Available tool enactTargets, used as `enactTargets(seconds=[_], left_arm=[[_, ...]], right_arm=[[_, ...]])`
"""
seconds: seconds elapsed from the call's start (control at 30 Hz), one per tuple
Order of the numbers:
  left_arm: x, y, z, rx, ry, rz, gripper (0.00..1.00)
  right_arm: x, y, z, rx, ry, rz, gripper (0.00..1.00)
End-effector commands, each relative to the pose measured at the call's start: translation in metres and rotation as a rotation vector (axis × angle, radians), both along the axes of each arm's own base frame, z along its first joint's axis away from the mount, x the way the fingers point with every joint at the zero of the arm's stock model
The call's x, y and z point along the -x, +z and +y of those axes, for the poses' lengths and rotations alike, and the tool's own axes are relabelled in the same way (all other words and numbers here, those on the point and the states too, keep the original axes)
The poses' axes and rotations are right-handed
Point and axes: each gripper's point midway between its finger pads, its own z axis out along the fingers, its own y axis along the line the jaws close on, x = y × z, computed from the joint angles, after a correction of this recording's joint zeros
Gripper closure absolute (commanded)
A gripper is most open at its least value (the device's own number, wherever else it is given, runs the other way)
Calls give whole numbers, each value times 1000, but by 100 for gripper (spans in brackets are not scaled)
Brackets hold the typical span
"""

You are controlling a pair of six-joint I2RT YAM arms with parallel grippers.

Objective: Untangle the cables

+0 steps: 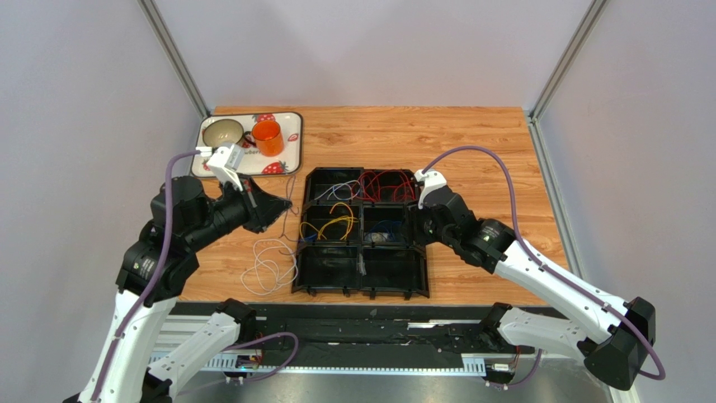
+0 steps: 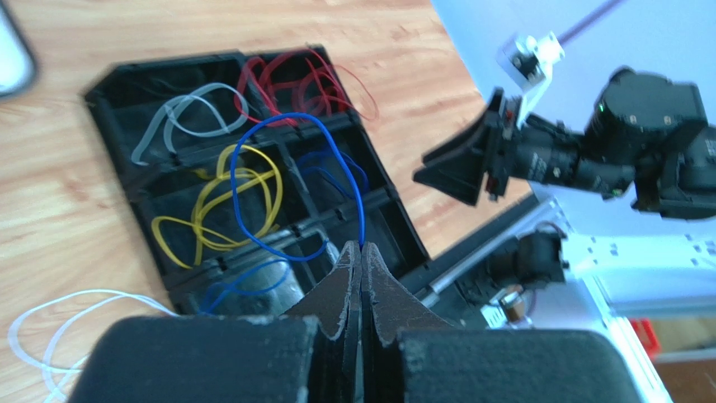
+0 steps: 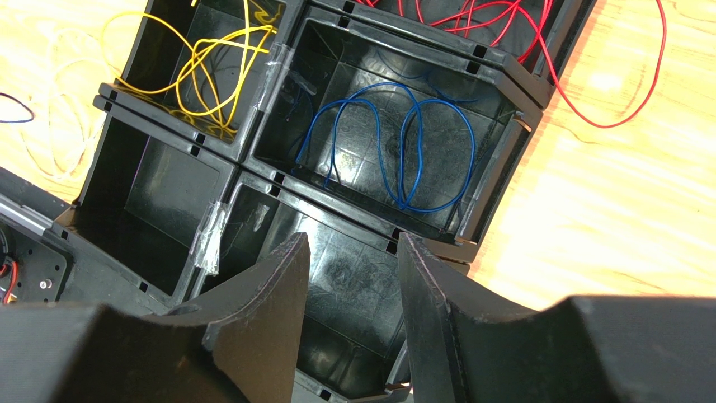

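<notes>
A black six-compartment box (image 1: 361, 291) holds the sorted cables. In the left wrist view, my left gripper (image 2: 362, 247) is shut on a thin blue cable (image 2: 359, 195), which loops up over the box (image 2: 118, 92). Yellow cables (image 2: 220, 195), red cables (image 2: 290, 77) and a pale white cable (image 2: 181, 113) lie in separate compartments. More white cables (image 1: 269, 264) lie loose on the table left of the box. My right gripper (image 3: 353, 252) hangs open above an empty front compartment, nothing between its fingers. Just beyond it, more blue cables (image 3: 395, 143) rest in a compartment.
A strawberry-patterned tray (image 1: 290, 126) at the back left carries a bowl (image 1: 223, 133) and an orange cup (image 1: 267, 138). The left gripper (image 1: 286, 204) hovers at the box's left edge, the right gripper (image 1: 412, 228) at its right side. Grey walls enclose the wooden table.
</notes>
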Motion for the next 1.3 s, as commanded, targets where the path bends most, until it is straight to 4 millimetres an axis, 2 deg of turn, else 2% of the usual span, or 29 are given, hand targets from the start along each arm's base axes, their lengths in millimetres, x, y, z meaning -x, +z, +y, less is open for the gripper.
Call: enactTargets(seconds=[0.0,0.13,0.4,0.57,0.73,0.8,1.0,1.2,1.27], left_arm=[[11,-8,-20,49,-130,21,100],[17,-18,-22,77,-148,32,100],[17,-45,-32,90,-185,99,100],[14,-76,-40,80,-183,164,100],[13,-115,-58,121,-180,236,100],[14,-123,-63,127,-182,254,100],[5,-156,-59,64,-124,290,100],[6,-187,-57,26,-98,356,100],[7,-191,-57,29,-94,364,100]], right_arm=[[0,10,-1,-31,-15,-20,53],[0,10,0,-34,-16,-16,53],[0,7,2,-37,-13,-11,53],[0,6,2,-37,-14,-9,53],[0,5,3,-41,-14,-5,53],[0,4,4,-39,-11,-3,53],[0,4,2,-34,-14,-6,53],[1,1,3,-35,-14,3,53],[0,0,4,-34,-14,4,53]])
